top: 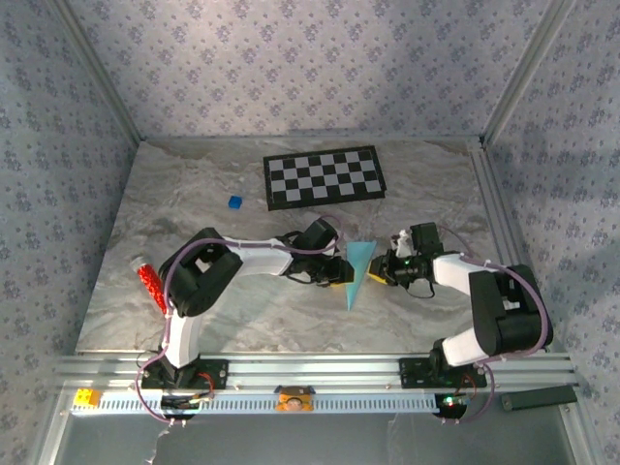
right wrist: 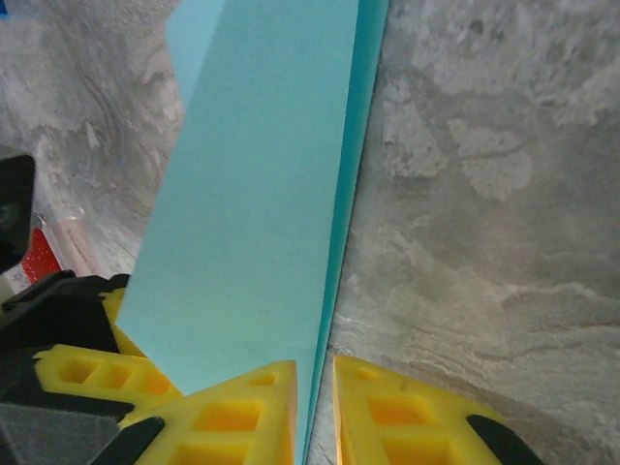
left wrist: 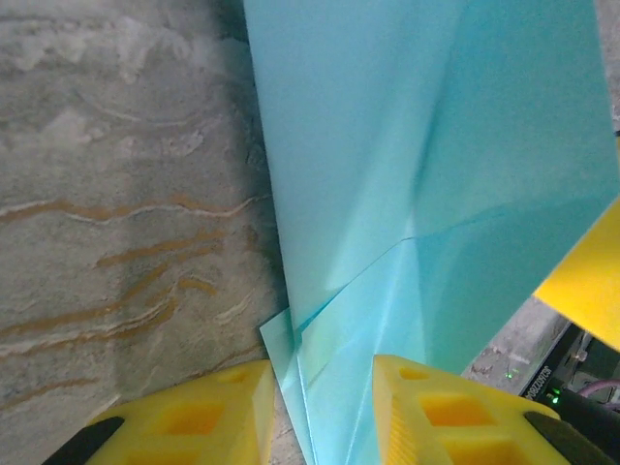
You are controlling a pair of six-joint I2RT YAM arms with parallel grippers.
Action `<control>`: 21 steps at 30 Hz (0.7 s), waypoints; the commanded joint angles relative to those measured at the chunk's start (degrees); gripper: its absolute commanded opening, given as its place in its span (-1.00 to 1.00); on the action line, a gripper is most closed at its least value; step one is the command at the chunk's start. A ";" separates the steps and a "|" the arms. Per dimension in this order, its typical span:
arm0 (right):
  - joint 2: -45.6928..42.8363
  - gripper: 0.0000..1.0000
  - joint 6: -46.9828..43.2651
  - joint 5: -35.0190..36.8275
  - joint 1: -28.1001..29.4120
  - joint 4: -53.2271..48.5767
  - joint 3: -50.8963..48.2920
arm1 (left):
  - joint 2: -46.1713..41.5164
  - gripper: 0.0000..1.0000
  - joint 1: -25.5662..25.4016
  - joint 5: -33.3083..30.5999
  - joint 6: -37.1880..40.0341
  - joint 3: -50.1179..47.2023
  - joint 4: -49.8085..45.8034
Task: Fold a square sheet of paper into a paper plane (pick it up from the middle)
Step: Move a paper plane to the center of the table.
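Observation:
The light-blue sheet of paper is folded into a slim pointed wedge like a paper plane. It stands on edge at the table's middle with its tip toward the near edge. My left gripper is at its left side. In the left wrist view the folded layers run between the yellow fingers of the left gripper, which stand apart, with bare table beside the left one. My right gripper is at the paper's right side. Its jaws are closing on the paper's thin folded edge.
A black-and-white checkerboard lies at the back of the marble table. A tiny dark-blue cube sits to its left. A red object lies near the left arm's base. Patterned walls close three sides.

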 commanded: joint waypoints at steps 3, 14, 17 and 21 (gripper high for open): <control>2.51 -0.68 0.49 -1.42 1.00 1.37 -0.80 | 2.81 -0.36 -0.49 0.18 0.55 2.06 2.45; 4.69 -0.77 1.07 -2.53 1.97 3.40 -1.71 | 4.36 -0.40 -0.50 1.37 -1.90 2.16 6.59; 4.78 -0.79 0.95 -2.70 1.97 3.57 -1.81 | 4.58 -0.44 -0.50 1.48 -2.69 1.87 7.84; 4.92 -0.79 1.07 -2.79 1.92 3.75 -2.15 | 4.59 -0.48 -0.50 1.58 -3.14 1.71 8.45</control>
